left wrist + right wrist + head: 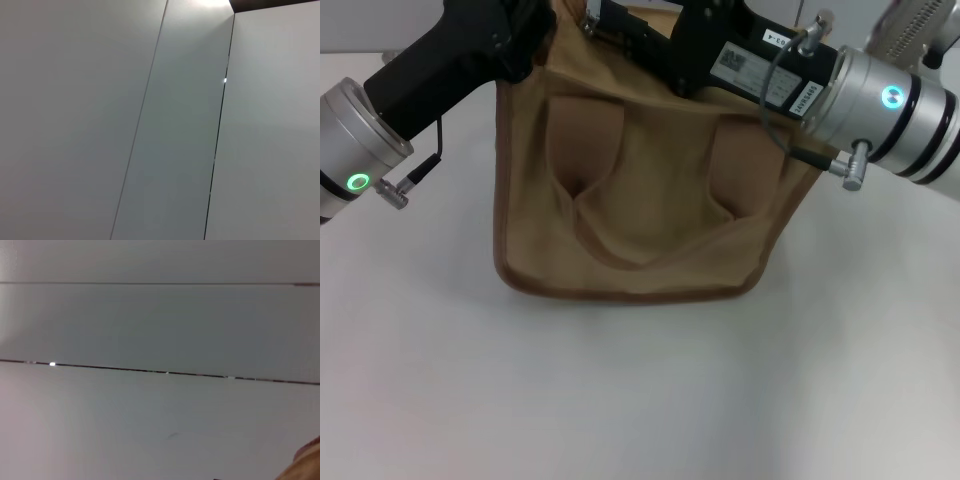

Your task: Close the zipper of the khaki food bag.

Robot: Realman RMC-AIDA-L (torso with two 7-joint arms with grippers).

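The khaki food bag point(640, 190) stands on the white table at the top centre of the head view, its front facing me. It shows two strap patches point(582, 140) and a looped handle point(630, 250). My left gripper point(525, 35) is at the bag's top left corner. My right gripper point(695, 45) reaches over the bag's top edge from the right. The zipper is hidden behind the grippers and the picture's upper edge. A corner of khaki cloth point(307, 465) shows in the right wrist view.
The white table point(640, 390) spreads out in front of the bag and to both sides. Both wrist views show mostly plain white panels with thin dark seams point(217, 150).
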